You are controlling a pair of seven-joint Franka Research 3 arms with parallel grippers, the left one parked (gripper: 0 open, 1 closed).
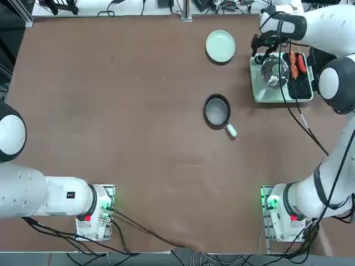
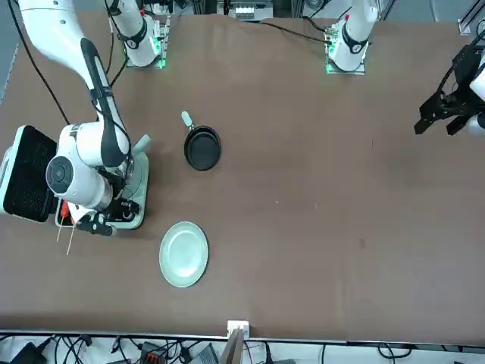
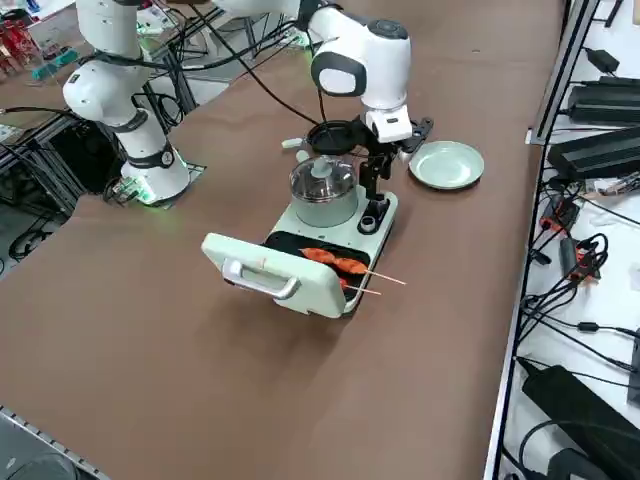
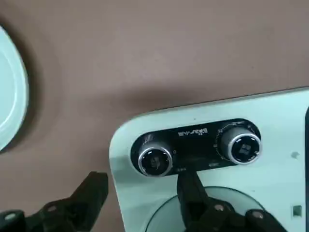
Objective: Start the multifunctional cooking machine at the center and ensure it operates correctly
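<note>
The multifunctional cooking machine [image 1: 268, 93] is a pale mint-green box at the table's far right, with a glass-lidded steel pot [image 1: 274, 72] and its hinged lid [image 3: 270, 272] folded open. Skewered sausages [image 3: 335, 262] lie on its black grill plate. My right gripper [image 1: 260, 47] hangs low over the machine's control end. In the right wrist view its control panel carries two silver knobs [image 4: 154, 160] [image 4: 240, 146]. The gripper [image 4: 142, 191] is open and straddles the first knob. One finger [image 4: 190, 191] stands between the knobs, the other [image 4: 91, 193] beyond the machine's edge.
A round pale green plate [image 1: 220, 45] lies just left of the machine, a hand's width from the gripper. A small dark frying pan [image 1: 217, 110] with a white handle sits nearer the table's middle. Skewer sticks [image 3: 385, 280] poke out past the machine's side.
</note>
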